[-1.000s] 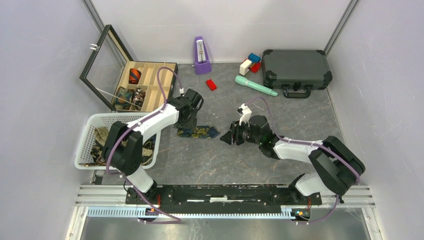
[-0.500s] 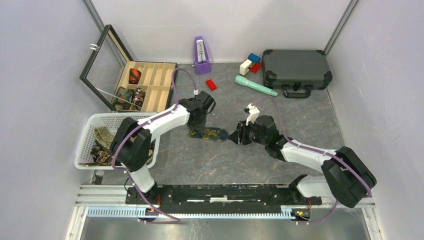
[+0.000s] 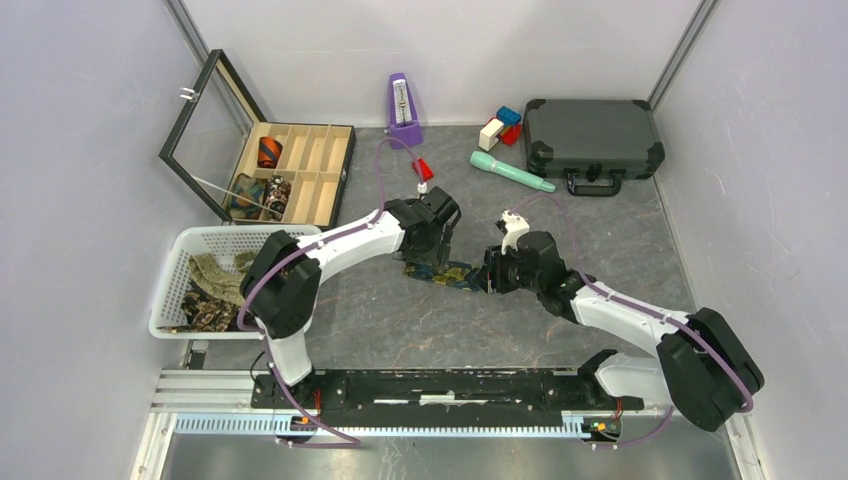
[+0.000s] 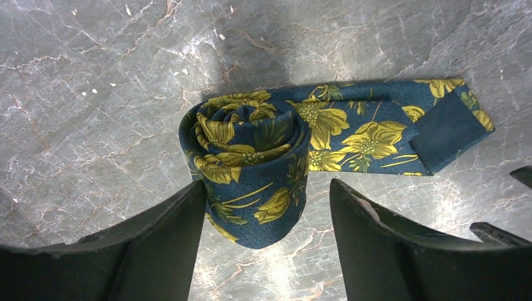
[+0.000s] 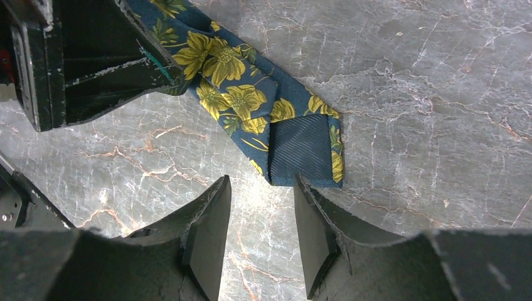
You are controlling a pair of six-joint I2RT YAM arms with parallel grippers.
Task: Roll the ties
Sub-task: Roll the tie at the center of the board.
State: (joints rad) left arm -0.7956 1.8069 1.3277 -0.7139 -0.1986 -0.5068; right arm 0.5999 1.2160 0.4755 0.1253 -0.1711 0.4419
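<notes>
A navy tie with yellow flowers [image 4: 351,128] lies on the grey marble floor, partly rolled into a coil [image 4: 248,157], with its flat tail running right to a ribbed end [image 5: 301,150]. My left gripper [image 4: 266,200] stands open around the coil's near end; the left finger [image 4: 169,238] touches it and a gap shows at the right finger [image 4: 376,244]. My right gripper [image 5: 260,188] is open just short of the tail's end, with nothing between its fingers. From above, both grippers [image 3: 432,245] [image 3: 492,272] flank the tie [image 3: 447,273]. More ties fill the basket [image 3: 210,285].
A white basket [image 3: 180,250] sits at the left, and behind it an open wooden box [image 3: 310,160] holds rolled ties [image 3: 269,152]. At the back stand a purple metronome [image 3: 403,100], a red block [image 3: 423,168], a teal tool [image 3: 510,170], small blocks [image 3: 500,125] and a black case [image 3: 592,140].
The left gripper has travelled right with the tie, which is about as long as before; its jaws closed briefly and reopened. The right gripper has moved right, staying at the tie's end.
</notes>
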